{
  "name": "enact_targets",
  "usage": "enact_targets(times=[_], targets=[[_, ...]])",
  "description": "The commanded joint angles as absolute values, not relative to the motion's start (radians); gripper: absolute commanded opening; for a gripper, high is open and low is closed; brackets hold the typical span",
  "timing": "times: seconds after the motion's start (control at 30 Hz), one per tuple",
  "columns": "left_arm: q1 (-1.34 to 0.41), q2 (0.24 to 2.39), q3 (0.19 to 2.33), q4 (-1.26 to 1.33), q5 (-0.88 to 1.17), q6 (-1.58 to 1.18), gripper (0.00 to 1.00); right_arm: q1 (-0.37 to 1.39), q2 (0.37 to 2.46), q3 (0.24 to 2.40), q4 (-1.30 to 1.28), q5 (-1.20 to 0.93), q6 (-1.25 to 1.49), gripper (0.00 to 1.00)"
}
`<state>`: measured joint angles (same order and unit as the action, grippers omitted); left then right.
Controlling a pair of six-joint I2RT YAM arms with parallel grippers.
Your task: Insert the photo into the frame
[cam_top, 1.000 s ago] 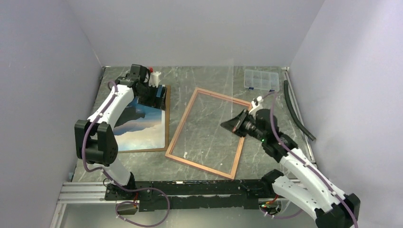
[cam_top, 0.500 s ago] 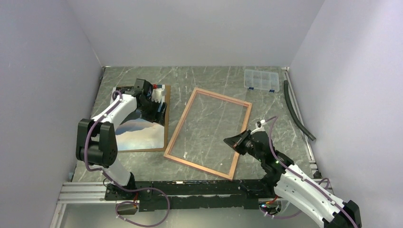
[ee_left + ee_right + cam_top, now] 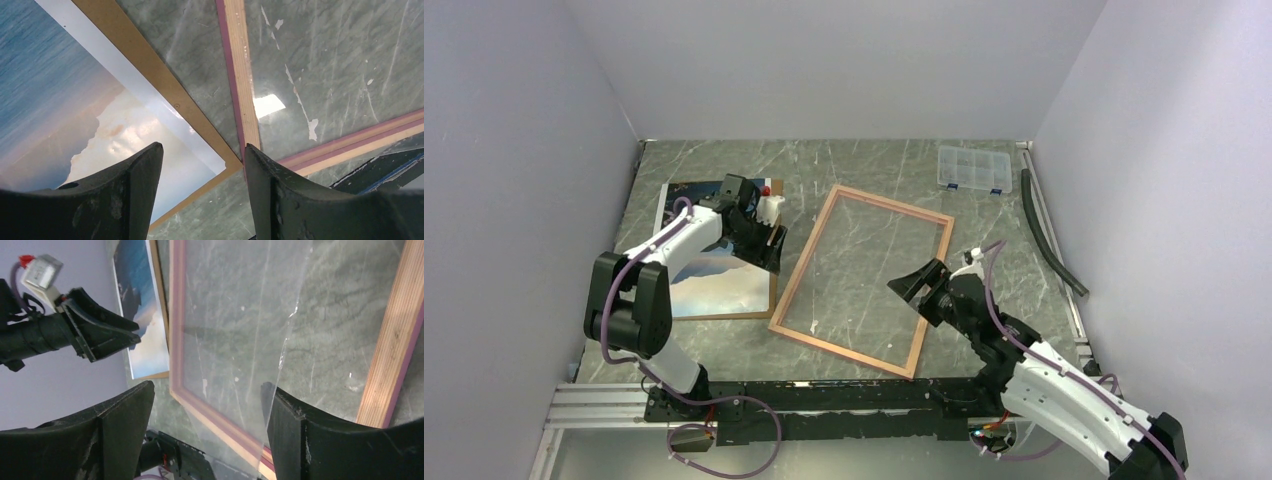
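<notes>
The job is at an early stage. The photo [image 3: 60, 90] lies picture-side up on a brown backing board [image 3: 172, 100], and one corner of both sits right below the left claw [image 3: 202, 146]. That claw hovers with its fingers spread and nothing between them. The frame [image 3: 239, 75] lies flat on the desk [image 3: 874, 165], tan reverse up. One of its rails runs just beyond the left claw on the side nearer the other arm, close to the board's corner; from the wrist view I cannot tell whether they touch.

The right claw [image 3: 207, 385] is also spread, with the edge of a clear sheet between its fingers – it hangs over the frame's far side, away from the photo. That edge crosses the frame's opening. Whether that sheet sits properly inside the rails is not clear.

The frame looks ready, but the photo is not yet in it. By my reading, what is left is to pinch the print by its corner, lift it off the board, carry it across and lay it square in the opening.
</notes>
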<state>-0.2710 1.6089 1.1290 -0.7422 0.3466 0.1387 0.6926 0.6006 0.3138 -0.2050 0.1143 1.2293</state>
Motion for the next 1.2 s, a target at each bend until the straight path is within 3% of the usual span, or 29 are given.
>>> enact_targets(times=[0.0, 0.4, 0.63, 0.73, 0.8, 0.97, 1.17], targets=[[-0.271, 1.585, 1.138, -0.727, 0.362, 0.16, 0.66, 0.666, 0.597, 0.416, -0.257, 0.179, 1.113, 0.83], [-0.276, 1.582, 1.176, -0.766, 0.378, 0.172, 0.65, 0.617, 0.708, 0.383, -0.136, 0.124, 1.094, 0.78], [-0.351, 1.527, 1.236, -0.851, 0.421, 0.271, 0.75, 0.566, 0.746, 0.409, -0.088, 0.069, 1.069, 0.77], [-0.442, 1.455, 1.22, -0.864, 0.398, 0.338, 0.84, 0.559, 0.788, 0.422, -0.076, 0.047, 1.079, 0.68], [-0.486, 1.417, 1.218, -0.876, 0.411, 0.353, 0.94, 0.558, 0.809, 0.428, -0.06, 0.033, 1.099, 0.54], [-0.642, 1.344, 1.233, -0.943, 0.386, 0.38, 0.95, 0.557, 0.836, 0.464, -0.048, 0.004, 1.122, 0.29], [-0.968, 1.29, 1.217, -0.953, 0.084, 0.378, 0.95, 0.557, 0.795, 0.487, -0.066, -0.023, 1.168, 0.19]])
